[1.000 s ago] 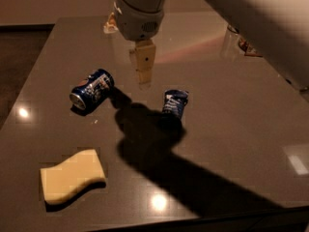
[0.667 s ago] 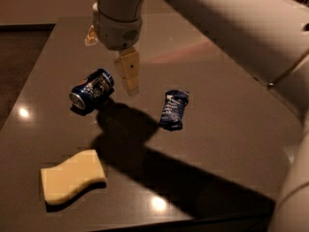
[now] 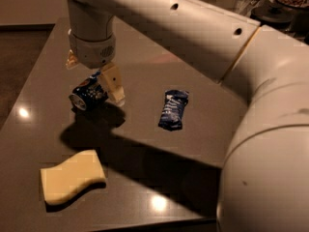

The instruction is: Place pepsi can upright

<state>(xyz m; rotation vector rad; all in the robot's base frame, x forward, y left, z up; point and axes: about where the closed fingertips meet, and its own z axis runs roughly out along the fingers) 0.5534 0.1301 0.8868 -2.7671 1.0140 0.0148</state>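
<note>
The pepsi can (image 3: 88, 92) lies on its side on the table (image 3: 193, 71), towards the far left, just under the wrist of the arm. The gripper (image 3: 115, 92) hangs right at the can's far end, touching it or nearly so. I cannot tell from my view whether it is spread or closed, or whether it has any hold on the can.

The can's long axis runs diagonally. One silver end faces the near left, towards me, and the other end points away to the far right, where the gripper hides it.

I judge the can to be light and stiff, though thin-walled enough to dent under a hard squeeze. Its painted side looks smooth, so it may slip, and being round it could roll away if I nudge it. I would take it across the body at mid-length, square to the long axis, then tip it onto one flat end.

The dark blue snack wrapper (image 3: 173, 109) lies well apart to the right. The yellow sponge (image 3: 72, 177) sits nearer me, away from the work.
</note>
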